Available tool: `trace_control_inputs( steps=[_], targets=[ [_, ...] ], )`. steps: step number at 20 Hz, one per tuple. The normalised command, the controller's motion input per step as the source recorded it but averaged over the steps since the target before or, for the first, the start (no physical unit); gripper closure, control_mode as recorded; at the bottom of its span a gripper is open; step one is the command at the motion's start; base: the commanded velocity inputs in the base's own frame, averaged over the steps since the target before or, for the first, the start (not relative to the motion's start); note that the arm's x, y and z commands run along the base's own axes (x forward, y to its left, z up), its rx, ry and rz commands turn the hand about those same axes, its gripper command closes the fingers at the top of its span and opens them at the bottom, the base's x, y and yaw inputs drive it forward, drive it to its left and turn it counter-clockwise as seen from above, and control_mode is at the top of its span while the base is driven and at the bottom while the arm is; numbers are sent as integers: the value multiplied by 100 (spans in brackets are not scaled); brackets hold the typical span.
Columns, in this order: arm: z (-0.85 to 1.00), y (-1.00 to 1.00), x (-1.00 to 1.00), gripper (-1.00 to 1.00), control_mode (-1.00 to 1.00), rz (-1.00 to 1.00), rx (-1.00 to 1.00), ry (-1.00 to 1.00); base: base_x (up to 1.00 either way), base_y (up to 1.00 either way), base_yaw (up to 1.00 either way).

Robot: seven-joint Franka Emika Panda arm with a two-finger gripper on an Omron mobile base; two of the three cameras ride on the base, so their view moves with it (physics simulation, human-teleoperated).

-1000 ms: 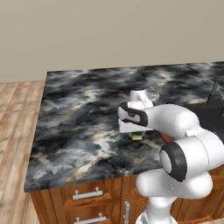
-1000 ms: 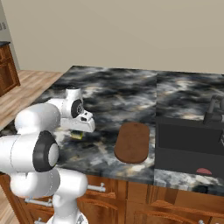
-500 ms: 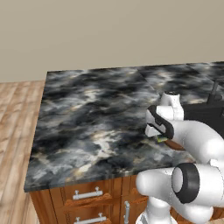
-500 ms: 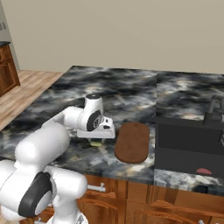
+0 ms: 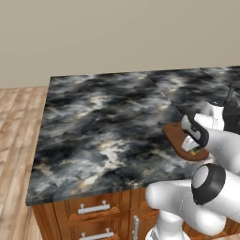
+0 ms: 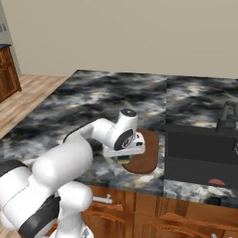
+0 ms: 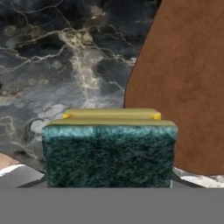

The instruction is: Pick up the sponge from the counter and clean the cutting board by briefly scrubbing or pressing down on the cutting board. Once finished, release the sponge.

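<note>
I hold the sponge (image 7: pixel 109 148) clamped in the claw (image 6: pixel 124 157) at the cutting board's (image 7: pixel 183 87) edge; next, I judge, shift over the board and press down.

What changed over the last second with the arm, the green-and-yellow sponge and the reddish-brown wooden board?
The gripper, shut on the small green-topped yellow sponge, swung across the dark marbled stone counter toward the sink side, carrying the sponge from open counter to the near edge of the reddish-brown wooden cutting board. Nothing was let go. The board, the black sink basin and the base stayed put.
</note>
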Motion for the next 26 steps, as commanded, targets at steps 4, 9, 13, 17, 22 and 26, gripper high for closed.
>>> trace_control_inputs(
  steps=[4, 9, 13, 17, 22, 26],
  targets=[
    [-2, -44, 2, 100, -100, 6, 6, 7, 0, 0, 0],
    [0, -63, 7, 100, -100, 9, 9, 9, 0, 0, 0],
    [0, -64, 10, 100, -100, 14, 7, 14, 0, 0, 0],
    [-9, -50, 10, 100, -100, 19, 5, 16, 0, 0, 0],
    [-15, -33, 17, 100, -100, 19, 3, 14, 0, 0, 0],
    [-12, 0, 22, 100, -100, 15, 2, 2, 0, 0, 0]
  ],
)
